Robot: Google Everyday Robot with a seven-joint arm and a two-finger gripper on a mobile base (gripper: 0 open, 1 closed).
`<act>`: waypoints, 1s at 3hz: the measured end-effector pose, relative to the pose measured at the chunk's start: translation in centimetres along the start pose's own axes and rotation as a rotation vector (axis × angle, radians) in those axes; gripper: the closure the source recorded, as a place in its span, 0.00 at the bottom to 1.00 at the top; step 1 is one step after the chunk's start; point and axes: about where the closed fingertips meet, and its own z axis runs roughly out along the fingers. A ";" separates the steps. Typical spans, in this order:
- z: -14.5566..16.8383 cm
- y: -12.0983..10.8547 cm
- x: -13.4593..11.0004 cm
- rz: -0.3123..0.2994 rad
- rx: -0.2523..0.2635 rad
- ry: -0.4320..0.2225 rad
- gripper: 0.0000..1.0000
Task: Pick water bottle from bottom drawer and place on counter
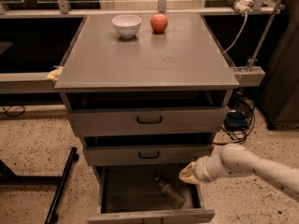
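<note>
The counter has a bowl and an apple. The gripper hangs near the bottle in the drawer. I cannot tell its grip.

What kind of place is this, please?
Probably a lab or workshop: a metal drawer cabinet, a speckled floor, loose cables. The gripper hangs at the open bottom drawer, near the bottle.

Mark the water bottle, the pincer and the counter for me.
water bottle (170, 193): camera view, mid-body, lying in the bottom drawer (126, 192).
pincer (187, 174): camera view, its tip, over the drawer's right side.
counter (149, 55): camera view, bare middle of top.
</note>
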 end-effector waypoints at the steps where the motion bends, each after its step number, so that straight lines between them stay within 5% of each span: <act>1: 5.4 -1.8 2.6 -0.014 0.012 -0.062 1.00; 2: 11.1 -1.8 6.0 0.030 -0.046 -0.088 1.00; 3: 12.3 -1.9 6.9 0.050 -0.048 -0.095 1.00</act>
